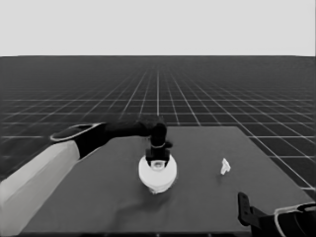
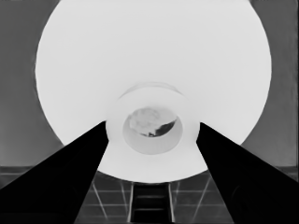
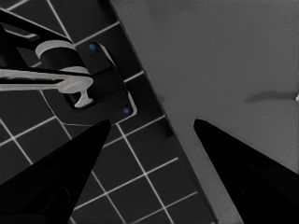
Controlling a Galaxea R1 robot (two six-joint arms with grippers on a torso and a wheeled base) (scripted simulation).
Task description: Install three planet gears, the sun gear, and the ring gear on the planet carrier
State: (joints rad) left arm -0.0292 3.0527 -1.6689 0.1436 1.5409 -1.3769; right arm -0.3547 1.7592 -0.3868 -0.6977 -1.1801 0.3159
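The larger round part, the ring gear (image 1: pixel 157 174), sits at the table's middle, white, with a raised middle. In the left wrist view the ring gear (image 2: pixel 154 60) fills the picture, and a toothed white shape shows through its centre hole (image 2: pixel 150 123). My left gripper (image 1: pixel 157 162) holds it, its fingers (image 2: pixel 88 158) closed on either side of the raised middle. The planet carrier and the planet gears are hidden beneath the ring gear. My right gripper (image 3: pixel 152 122) is parked open at the table's near right corner (image 1: pixel 244 205).
A thin white piece (image 1: pixel 225 166) lies on the table to the right of the ring gear. The left arm's pale grey part (image 1: pixel 34 182) fills the lower left. Dark machinery with blue lights (image 3: pixel 93 79) shows past the table's edge.
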